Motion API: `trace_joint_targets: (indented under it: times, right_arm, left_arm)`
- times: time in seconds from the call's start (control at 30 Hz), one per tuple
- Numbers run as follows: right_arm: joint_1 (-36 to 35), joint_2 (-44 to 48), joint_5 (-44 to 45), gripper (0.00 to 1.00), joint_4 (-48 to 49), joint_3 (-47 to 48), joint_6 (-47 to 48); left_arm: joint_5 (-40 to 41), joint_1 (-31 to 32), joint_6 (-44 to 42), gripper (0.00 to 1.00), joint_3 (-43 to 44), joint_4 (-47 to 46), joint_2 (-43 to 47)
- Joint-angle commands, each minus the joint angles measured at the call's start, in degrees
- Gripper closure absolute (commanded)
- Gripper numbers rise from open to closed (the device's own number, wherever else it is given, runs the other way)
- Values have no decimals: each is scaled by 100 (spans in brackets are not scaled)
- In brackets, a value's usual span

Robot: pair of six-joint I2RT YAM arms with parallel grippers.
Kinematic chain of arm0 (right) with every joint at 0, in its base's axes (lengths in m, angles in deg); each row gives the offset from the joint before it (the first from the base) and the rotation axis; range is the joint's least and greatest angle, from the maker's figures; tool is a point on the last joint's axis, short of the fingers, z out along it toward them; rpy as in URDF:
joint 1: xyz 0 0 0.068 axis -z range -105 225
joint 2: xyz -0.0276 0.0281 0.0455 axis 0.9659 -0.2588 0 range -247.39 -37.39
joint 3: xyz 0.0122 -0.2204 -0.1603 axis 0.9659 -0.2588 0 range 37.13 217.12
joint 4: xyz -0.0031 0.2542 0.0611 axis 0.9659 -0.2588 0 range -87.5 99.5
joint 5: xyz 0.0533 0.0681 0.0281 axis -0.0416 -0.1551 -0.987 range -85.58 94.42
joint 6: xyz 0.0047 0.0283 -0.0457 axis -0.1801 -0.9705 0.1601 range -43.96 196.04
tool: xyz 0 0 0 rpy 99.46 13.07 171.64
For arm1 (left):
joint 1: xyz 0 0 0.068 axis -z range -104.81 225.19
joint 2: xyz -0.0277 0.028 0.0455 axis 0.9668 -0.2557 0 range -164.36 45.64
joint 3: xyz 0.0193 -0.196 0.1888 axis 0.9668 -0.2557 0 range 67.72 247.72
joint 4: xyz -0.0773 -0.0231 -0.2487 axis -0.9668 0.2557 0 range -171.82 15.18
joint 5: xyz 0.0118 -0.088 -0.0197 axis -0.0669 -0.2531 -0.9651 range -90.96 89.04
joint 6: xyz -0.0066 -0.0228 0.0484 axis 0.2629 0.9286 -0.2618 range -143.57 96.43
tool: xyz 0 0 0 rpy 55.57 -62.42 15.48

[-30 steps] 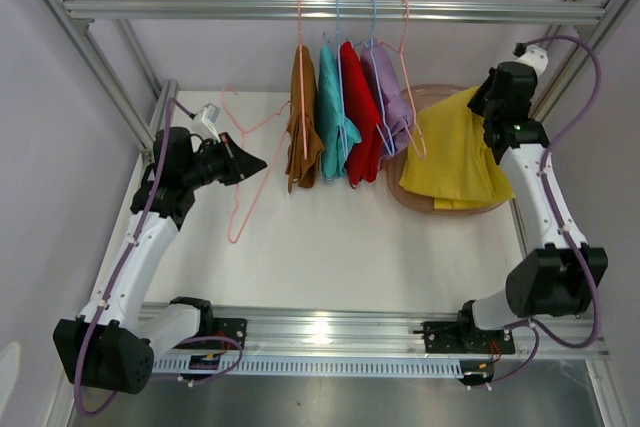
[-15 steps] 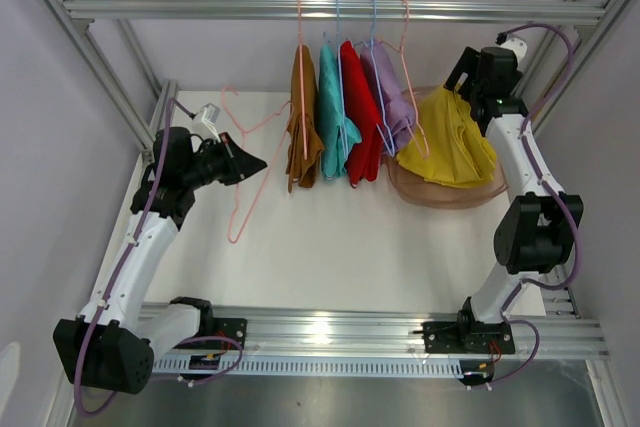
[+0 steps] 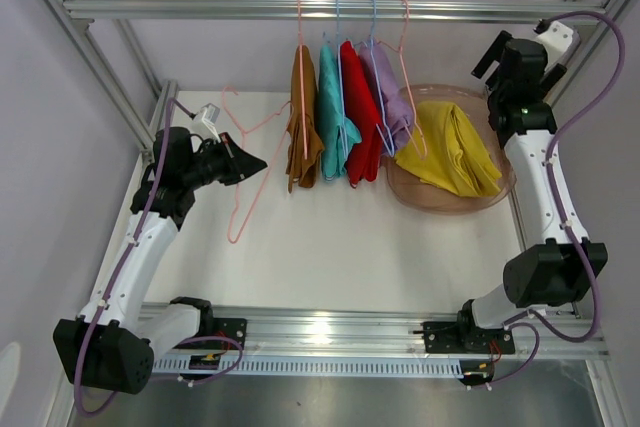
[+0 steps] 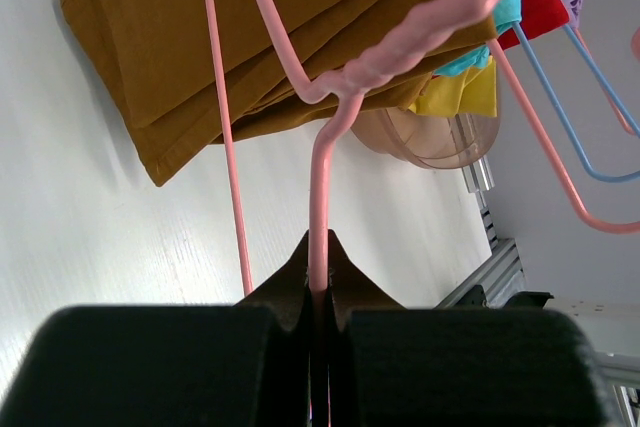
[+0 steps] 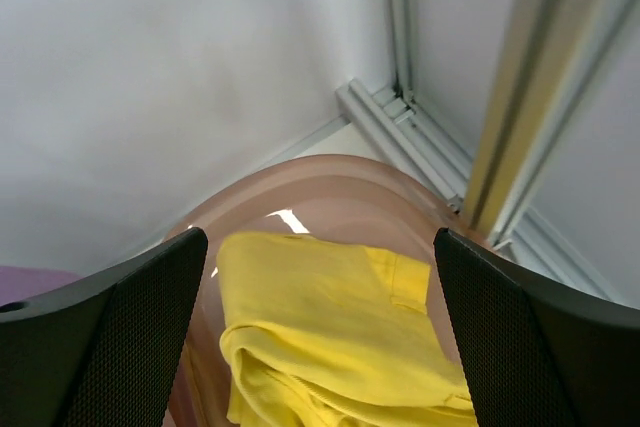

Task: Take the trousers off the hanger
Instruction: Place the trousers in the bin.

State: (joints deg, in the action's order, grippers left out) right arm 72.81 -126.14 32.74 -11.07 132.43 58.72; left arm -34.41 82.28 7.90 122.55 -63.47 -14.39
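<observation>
Brown (image 3: 303, 122), teal (image 3: 333, 112), red (image 3: 360, 117) and lavender trousers (image 3: 390, 97) hang on wire hangers from the rail (image 3: 200, 9). Yellow trousers (image 3: 450, 152) lie loose in the pinkish tub (image 3: 440, 205). Above the tub's back right, my right gripper (image 3: 497, 55) is open and holds nothing. In its wrist view the yellow trousers (image 5: 340, 327) lie below the spread right gripper (image 5: 317, 242). My left gripper (image 3: 245, 162) is shut on a bare pink hanger (image 3: 245, 192) at the left. In the left wrist view the gripper (image 4: 318, 247) pinches the hanger wire (image 4: 322, 177), with the brown trousers (image 4: 250, 37) behind.
Aluminium frame posts (image 3: 120, 77) stand along the table's left and right sides, and the right one is close behind the right arm. A rail (image 3: 320, 332) runs along the near edge. The white table (image 3: 330, 247) stretches between the hanging trousers and the arm bases.
The right gripper opened and let go of the yellow trousers, which dropped into the tub. It then rose and drew back to the right. The left arm has not moved.
</observation>
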Motion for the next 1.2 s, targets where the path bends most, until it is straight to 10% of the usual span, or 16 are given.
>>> trace_joint_targets:
  times: [0.0, 0.17, 0.37, 0.8, 1.17]
  right_arm:
    - [-44, 296, 429, 1, -227, 41, -60]
    - [-97, 841, -219, 20, 132, -466, -87]
    - [-105, 1026, -1845, 68, 396, -1310, -667]
    - [-545, 281, -3702, 83, 1232, -2429, -729]
    - [-395, -1548, 75, 82, 82, -568, -465]
  left_arm:
    - [-162, 55, 18, 100, 212, -200, -9]
    - [-153, 73, 27, 99, 221, -191, 26]
    - [-170, 82, 18, 100, 212, -200, 44]
    - [-179, 82, 18, 99, 221, -200, 79]
    - [-206, 82, 44, 100, 221, -218, 35]
